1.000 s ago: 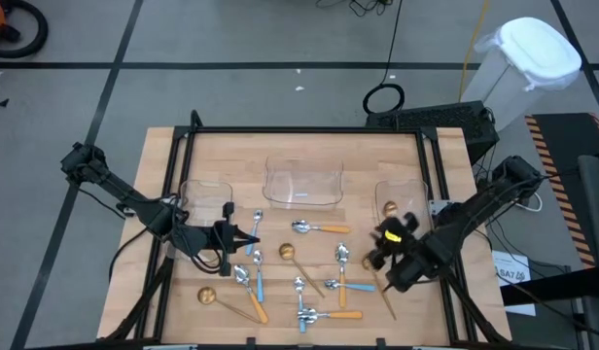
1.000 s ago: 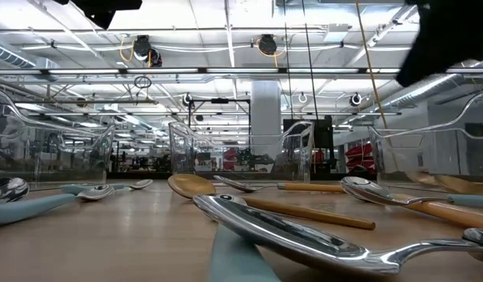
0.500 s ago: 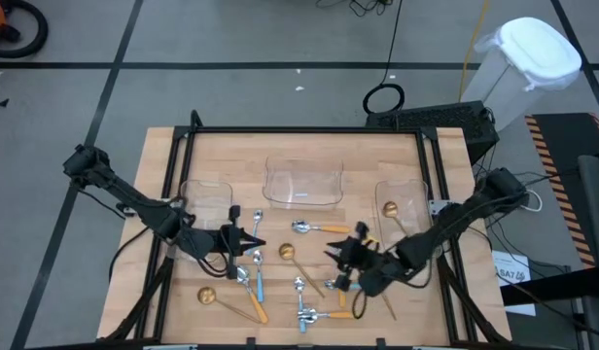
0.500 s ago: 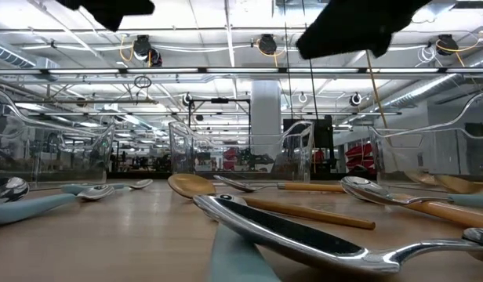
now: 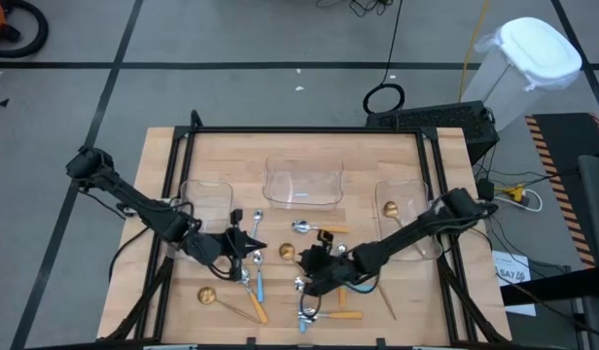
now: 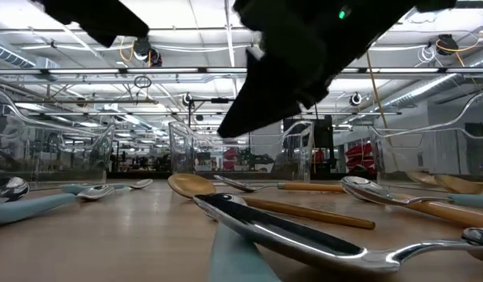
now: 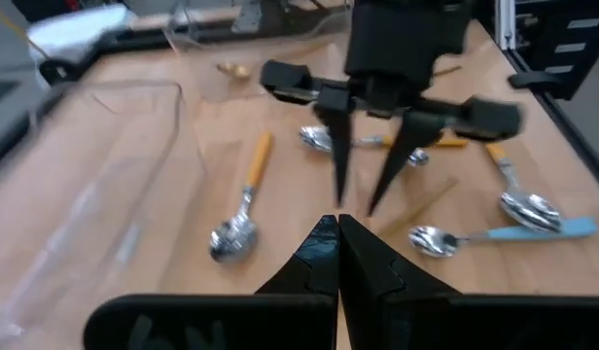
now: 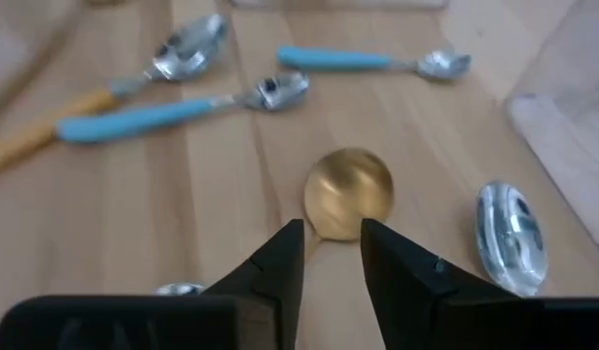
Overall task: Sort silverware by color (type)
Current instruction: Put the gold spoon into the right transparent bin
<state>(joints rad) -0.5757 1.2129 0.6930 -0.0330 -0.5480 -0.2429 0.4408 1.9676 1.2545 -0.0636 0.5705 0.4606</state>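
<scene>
Sorting spoons: right arm now over the middle of the table

Spoons: scattered on the front half of the table [image 5: 377, 156]. A gold spoon [image 8: 348, 192] lies bowl-up just ahead of the right gripper [image 8: 332, 255], whose fingers stand apart on either side of the bowl's near edge; whether they touch it cannot be told. Two blue spoons [image 8: 168, 112] and an orange spoon [image 8: 105, 86] lie beyond it, and a silver bowl [image 8: 511, 233] to one side has its handle cut off by the frame. In the high view the right arm covers several spoons near the centre. Another gold spoon [image 5: 222, 299] lies apart at the front left.

Grippers: left gripper [image 7: 336, 238] has its fingers pressed together with nothing between them, tips high over bare wood, facing the right gripper. In the low view both arms are only dark shapes overhead.

Change: one second earlier the right gripper was near the table's right side; it has since swung left to the centre, close to the left gripper. The left arm has edged slightly rightward.

Trays: three clear ones across the back. The right tray [image 5: 401, 194] holds one gold spoon [image 5: 389, 208]; the middle tray [image 5: 301, 173] and left tray [image 5: 204, 190] show nothing I can make out inside.
</scene>
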